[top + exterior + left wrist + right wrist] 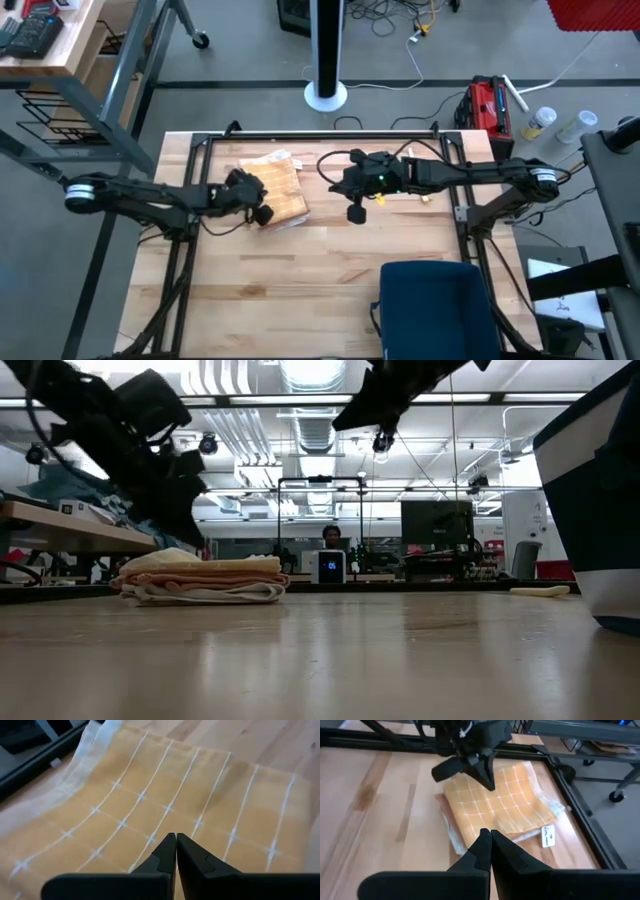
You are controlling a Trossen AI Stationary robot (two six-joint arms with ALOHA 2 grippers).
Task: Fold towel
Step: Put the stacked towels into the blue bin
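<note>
**Towel's already in a neat stack, both arms hanging above it with nothing in hand**

The towel (pixel 274 187) sits at the far-left part of the table (pixel 330 270), close to the black frame rail (pixel 320 136) along the back edge. It's an orange cloth with thin white grid lines, and from the low view it reads as a flat bundle of several layers, so the folding looks basically done, or close to it.

The left gripper (pixel 176 840) hovers right over the towel's top face with its fingers pinched together and no fabric between them. Best guess at why: it's lifted clear so the stack isn't dragged or pulled open.

The right gripper (pixel 486 835) is also closed and empty, raised over bare wood just beside the towel's right edge, pointing at the cloth. A white tag (pixel 548 837) pokes out at one corner, and a paler under-layer sticks out past the top fold, so the edges aren't perfectly lined up.

A dark blue box (pixel 432 310) stands at the near edge, well apart from all of this.
</note>
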